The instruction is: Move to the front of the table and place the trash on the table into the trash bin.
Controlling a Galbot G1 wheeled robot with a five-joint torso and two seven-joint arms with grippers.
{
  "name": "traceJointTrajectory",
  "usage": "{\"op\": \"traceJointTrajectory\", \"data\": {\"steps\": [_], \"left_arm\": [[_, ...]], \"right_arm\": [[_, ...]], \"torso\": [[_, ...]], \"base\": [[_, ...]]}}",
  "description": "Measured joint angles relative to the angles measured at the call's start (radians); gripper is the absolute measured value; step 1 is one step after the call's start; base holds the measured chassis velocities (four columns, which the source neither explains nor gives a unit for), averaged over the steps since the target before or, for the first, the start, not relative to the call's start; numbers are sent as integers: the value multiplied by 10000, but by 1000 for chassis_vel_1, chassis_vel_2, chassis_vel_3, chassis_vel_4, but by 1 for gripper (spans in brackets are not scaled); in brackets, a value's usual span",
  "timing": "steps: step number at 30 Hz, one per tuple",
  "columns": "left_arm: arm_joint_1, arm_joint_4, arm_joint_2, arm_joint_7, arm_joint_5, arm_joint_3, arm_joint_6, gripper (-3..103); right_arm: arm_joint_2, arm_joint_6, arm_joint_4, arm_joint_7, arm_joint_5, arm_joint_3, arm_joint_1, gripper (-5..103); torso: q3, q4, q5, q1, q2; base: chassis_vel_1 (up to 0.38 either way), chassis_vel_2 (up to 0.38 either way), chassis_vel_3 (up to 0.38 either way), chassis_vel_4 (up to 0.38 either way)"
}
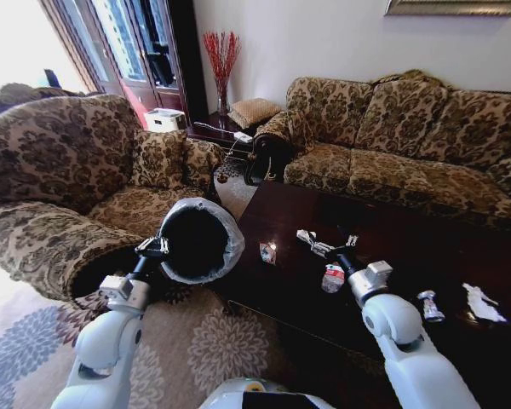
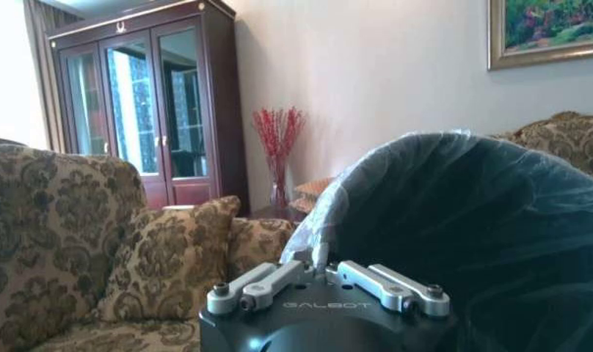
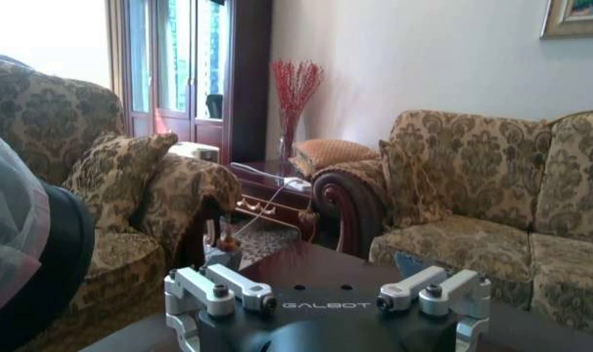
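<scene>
The right claw (image 1: 326, 244) hangs spread open and empty above the desk (image 1: 426, 239) — the red-labelled bottle (image 1: 333, 278) lies just beneath and slightly behind it, upright-ish toward the robot. The left claw (image 1: 152, 246) pinches the trash bin (image 1: 202, 240) rim, holding it beside the desk.

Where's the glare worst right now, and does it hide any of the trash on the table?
Head view: the window blows out the top left corner; the glossy table mirrors the sofa, yet the bottle and white wrapper stay readable. Left wrist view: white glare at its left edge, trash bin liner clear. Right wrist view: overexposed window.
</scene>
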Motion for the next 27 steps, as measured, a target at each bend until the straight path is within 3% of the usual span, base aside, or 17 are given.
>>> {"op": "traceJointTrajectory", "data": {"steps": [9,10,11,13,22,27], "left_arm": [[-1,16,15,1,-40,-9,-91,0],[-9,64,37,1,-87,-31,-222,0],[-47,271,108,8,-267,-126,-730,0],[-51,341,127,40,-259,-209,-1023,0],[-18,369,91,124,-622,-219,-1242,0],[-145,598,244,23,-618,-219,-1182,0]], "right_arm": [[-15,11,4,102,-6,-41,16,100],[-79,63,16,426,-88,-213,100,100],[-154,179,45,936,-334,-457,255,100],[-175,201,48,1117,-379,-537,306,100],[-229,123,102,723,332,-501,225,100],[-464,66,-474,594,810,-1444,824,100]], "torso": [[0,-1,0,0,0],[0,-4,1,0,0],[0,0,-3,0,0],[0,1,2,0,0],[0,-1,0,0,0],[0,-1,-2,0,0]], "base": [[0,0,0,0],[0,0,0,0],[0,0,0,0],[0,0,0,0],[0,0,0,0],[0,0,0,0]]}}
